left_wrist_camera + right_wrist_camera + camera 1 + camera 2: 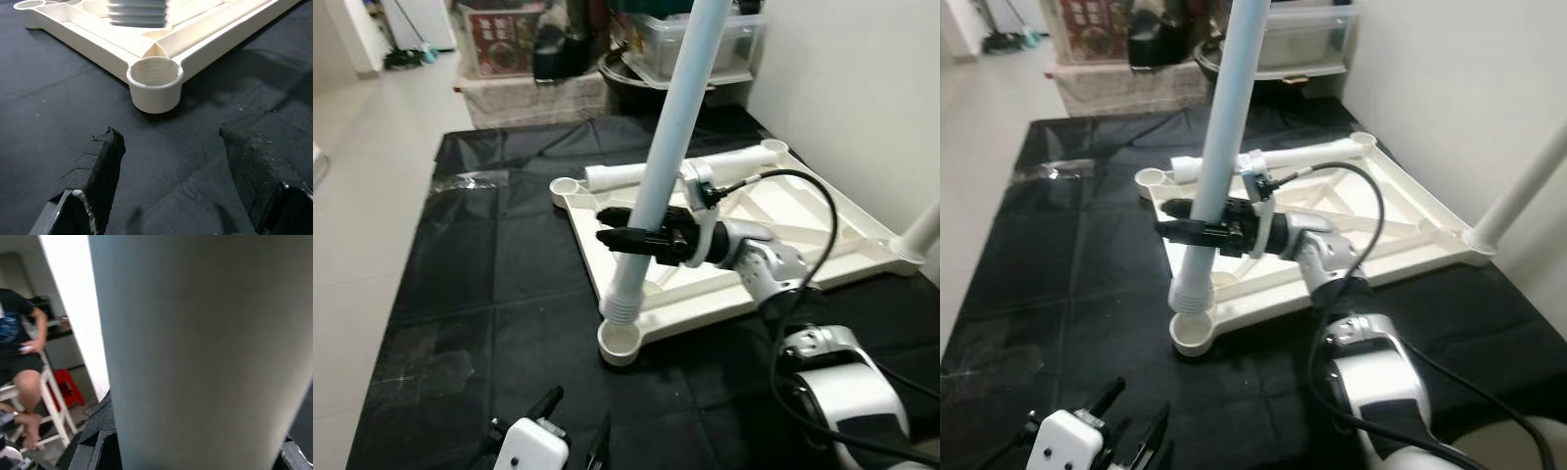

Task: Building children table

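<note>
Head views: nearest, the left gripper [570, 423] hovers open above the black mat [460, 294]. The right gripper [625, 237] clamps the pale leg [664, 147], near-upright, its threaded end just behind the empty corner socket [619, 342] of the upturned tabletop [783, 211].

Left wrist view: the socket [155, 78] lies straight ahead of spread fingers [98, 161].

Right wrist view: the leg [205, 352] sits between the jaws.

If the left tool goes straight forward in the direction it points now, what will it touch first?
Probably the empty corner socket of the tabletop. The left tool is open and points at it over the black mat; depth is unclear.
</note>
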Controlling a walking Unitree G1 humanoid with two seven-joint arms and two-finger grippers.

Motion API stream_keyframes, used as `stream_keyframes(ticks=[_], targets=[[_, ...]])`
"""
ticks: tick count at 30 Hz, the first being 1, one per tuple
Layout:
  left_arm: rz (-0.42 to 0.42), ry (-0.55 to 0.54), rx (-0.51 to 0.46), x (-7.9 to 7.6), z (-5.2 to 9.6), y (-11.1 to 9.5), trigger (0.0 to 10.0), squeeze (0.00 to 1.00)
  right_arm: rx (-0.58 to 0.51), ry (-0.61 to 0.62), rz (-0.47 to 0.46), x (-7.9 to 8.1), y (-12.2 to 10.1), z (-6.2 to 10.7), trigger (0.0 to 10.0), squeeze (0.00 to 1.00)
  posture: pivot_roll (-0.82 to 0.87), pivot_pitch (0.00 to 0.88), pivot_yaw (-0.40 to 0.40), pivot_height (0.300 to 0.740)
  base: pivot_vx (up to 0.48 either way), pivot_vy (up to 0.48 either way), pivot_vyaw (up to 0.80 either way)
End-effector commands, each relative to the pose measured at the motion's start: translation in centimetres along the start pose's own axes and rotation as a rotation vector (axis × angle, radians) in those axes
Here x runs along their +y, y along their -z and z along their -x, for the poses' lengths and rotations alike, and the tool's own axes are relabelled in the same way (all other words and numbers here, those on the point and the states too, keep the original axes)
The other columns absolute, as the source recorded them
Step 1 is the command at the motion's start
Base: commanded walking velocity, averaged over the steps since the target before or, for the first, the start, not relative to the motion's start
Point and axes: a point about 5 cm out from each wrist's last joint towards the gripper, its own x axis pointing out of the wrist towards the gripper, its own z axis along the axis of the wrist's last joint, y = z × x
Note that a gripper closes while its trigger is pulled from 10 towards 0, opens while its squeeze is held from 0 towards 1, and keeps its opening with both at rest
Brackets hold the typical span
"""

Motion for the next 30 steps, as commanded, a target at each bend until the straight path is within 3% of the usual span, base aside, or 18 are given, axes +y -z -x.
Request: stream_keyframes(ticks=[1,9,13,14,15,17,19,22,30], targets=[[-0.018,-0.024,-0.009,0.2,0.3,-0.2,10.0,0.0,-0.001,-0.04,0.039,0.0,-0.4,-0.8,10.0,0.0,0.13,0.21,-0.025,0.74,0.0,0.0,0.0],[-0.055,-0.095,0.021,0.9,1.1,0.0,10.0,0.0,0.09,-0.106,0.031,0.1,1.6,-1.6,10.0,0.0,0.14,0.224,-0.03,0.74,0.0,0.0,0.0],[-0.066,-0.124,0.027,1.0,0.9,0.1,10.0,0.0,0.076,0.113,0.1,-1.2,1.5,-2.8,10.0,0.0,0.13,0.217,-0.029,0.74,0.0,0.0,0.0],[-0.068,-0.141,0.023,1.2,0.7,0.0,10.0,0.0,0.026,0.313,0.082,-2.4,0.7,-3.1,10.0,0.0,0.13,0.207,-0.029,0.74,0.0,0.0,0.0],[-0.069,-0.15,0.02,1.3,0.6,0.0,10.0,0.0,-0.03,0.436,0.071,-3.2,0.0,-3.2,10.0,0.0,0.12,0.199,-0.027,0.74,0.0,0.0,0.0],[-0.069,-0.15,0.02,1.3,0.6,0.0,10.0,0.0,-0.03,0.436,0.071,-3.2,0.0,-3.2,10.0,0.0,0.12,0.199,-0.027,0.74,0.0,0.0,0.0],[-0.077,-0.184,0.012,1.8,0.3,0.0,10.0,0.0,-0.103,0.537,0.052,-3.7,-0.8,-3.2,10.0,0.0,0.12,0.188,-0.029,0.74,0.0,0.0,0.0],[-0.092,-0.233,-0.01,2.5,-0.3,-0.2,10.0,0.0,-0.109,0.497,0.145,-3.0,-0.6,-3.7,10.0,0.0,0.11,0.167,-0.029,0.74,0.0,0.0,0.8],[-0.118,-0.265,-0.031,3.2,-1.1,-0.4,10.0,0.0,-0.108,0.534,0.157,-2.9,0.1,-3.7,10.0,0.0,0.11,0.145,-0.029,0.74,0.0,0.0,0.8]])
